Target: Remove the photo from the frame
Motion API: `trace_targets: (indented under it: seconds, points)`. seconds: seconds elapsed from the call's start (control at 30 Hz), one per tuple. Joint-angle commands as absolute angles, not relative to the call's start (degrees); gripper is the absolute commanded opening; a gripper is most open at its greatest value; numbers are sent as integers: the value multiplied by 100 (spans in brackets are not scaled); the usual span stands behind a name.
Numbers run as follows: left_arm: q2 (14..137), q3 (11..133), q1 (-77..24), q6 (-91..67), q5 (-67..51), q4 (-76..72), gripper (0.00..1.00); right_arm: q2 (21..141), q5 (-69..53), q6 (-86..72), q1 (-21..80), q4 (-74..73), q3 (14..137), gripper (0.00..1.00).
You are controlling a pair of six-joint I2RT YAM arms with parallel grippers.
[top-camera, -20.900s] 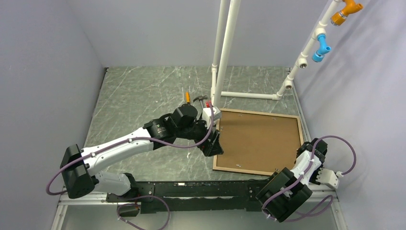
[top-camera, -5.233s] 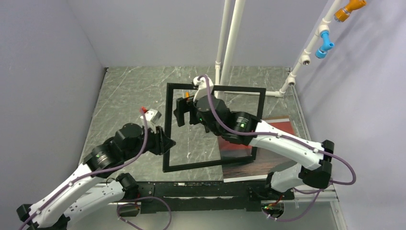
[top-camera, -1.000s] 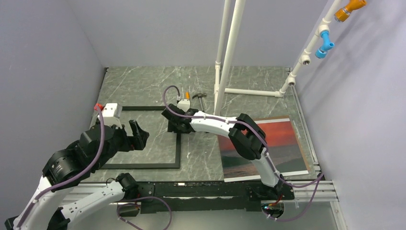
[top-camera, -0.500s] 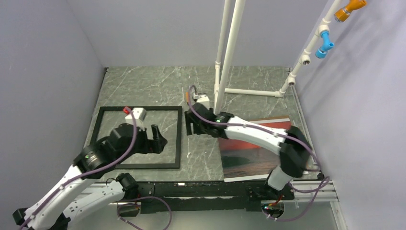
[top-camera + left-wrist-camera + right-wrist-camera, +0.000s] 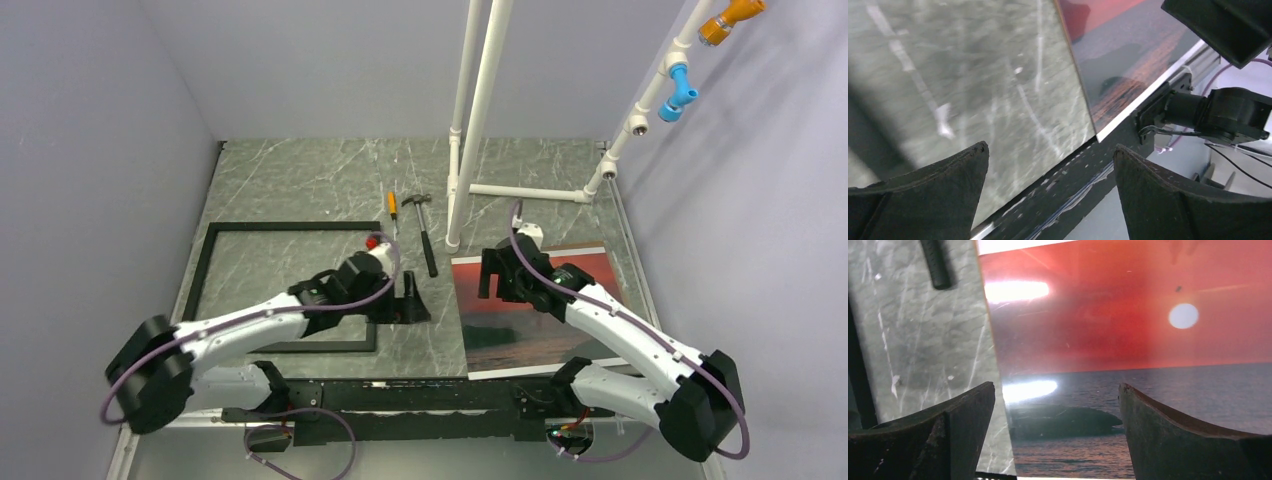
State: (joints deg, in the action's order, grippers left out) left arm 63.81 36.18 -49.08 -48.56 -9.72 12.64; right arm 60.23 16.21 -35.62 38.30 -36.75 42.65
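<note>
— Left arm [image 5: 240, 325]: white along the links, black at the joints?
— Yes. Same on the right arm [image 5: 625, 330]. Trailing purple cables [image 5: 104, 395] on both.
— And the fingers [image 5: 923, 195]?
— Matte black, broad wedges, slightly grainy. Also carrying a red tab [image 5: 372, 242] on the left wrist's white camera housing.
</note>
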Motion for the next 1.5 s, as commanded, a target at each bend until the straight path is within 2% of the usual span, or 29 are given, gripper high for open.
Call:
trace_targets:
  seconds: [0.0,0.13,0.33,0.43,0.53,0.6,0.9,1.03,1.2,1.47]
  points:
    - [7367,3893,-5403,-5550,-1222,-770,96,5815,1444,-3729,3355,-3954,4094,95]
    - [8171,4048,-5842,-5953,-773,-1482,97,5547,1441,-3934,3280,-3847,3861,94]
    - [8803,3924,-6352,-6399,-32,-2501,94,5380,1187,-4430,3267,-3586,3458,87]
    - [9116,3873,-6430,-6579,-18,-3084,92,5273,1178,-4533,3272,-3328,3220,80]
    - [9263,3768,-6504,-6712,66,-3417,92,5254,1212,-4494,3272,-3248,3194,67]
    - [9327,3701,-6553,-6838,225,-3417,92,5239,1213,-4496,3270,-3236,3187,63]
    - [9934,3410,-6749,-7380,126,-4397,90,5108,1297,-4603,3271,-3207,3002,62]
    - [10107,3300,-6806,-7498,96,-4713,87,5218,1464,-4754,3273,-3199,2869,56]
    - [10171,3213,-6830,-7576,54,-5022,78,5456,1473,-4774,3270,-3056,2834,50]
    - [9944,3209,-6864,-7532,53,-5029,69,5475,1478,-4738,3271,-3034,2839,49]
